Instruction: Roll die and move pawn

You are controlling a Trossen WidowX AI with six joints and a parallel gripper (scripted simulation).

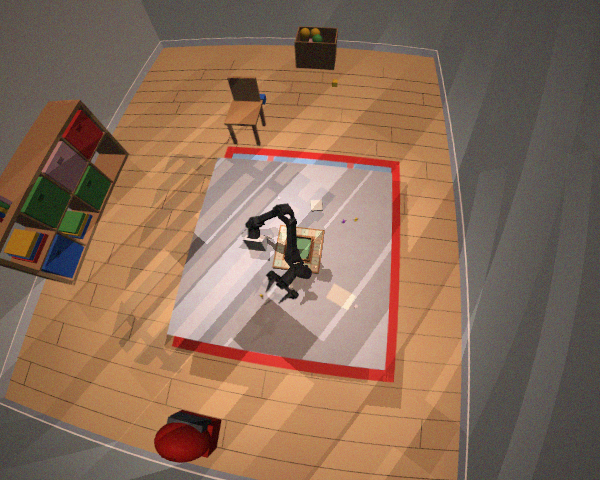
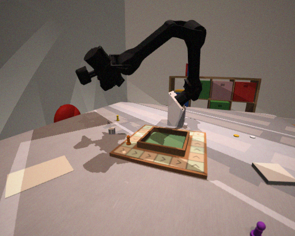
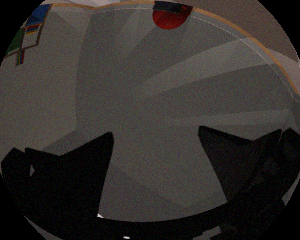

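The die [image 2: 111, 131], light with dark pips, lies on the table off the board's left side in the exterior view; its top is too small to read. I cannot make it out in the top view. The board [image 1: 318, 242] [image 2: 158, 167] has arrowed squares around the brown-walled tray [image 1: 305, 249] [image 2: 160, 149] with a green floor; no die shows in it. The orange pawn [image 2: 128, 140] stands upright on the board's left column, near the front-left corner. My gripper [image 1: 275, 295] [image 3: 157, 134] is open and empty, raised well above the table off the board's left side.
A yellow pawn [image 1: 261, 296] [image 2: 117, 118] stands behind the die. A purple pawn [image 1: 343, 221] [image 2: 258, 229], a square tile [image 1: 316, 205] [image 2: 274, 172], a flat card [image 1: 340, 296] [image 2: 39, 175], a yellow disc [image 2: 236, 135] and a white disc [image 2: 252, 136] lie around the board.
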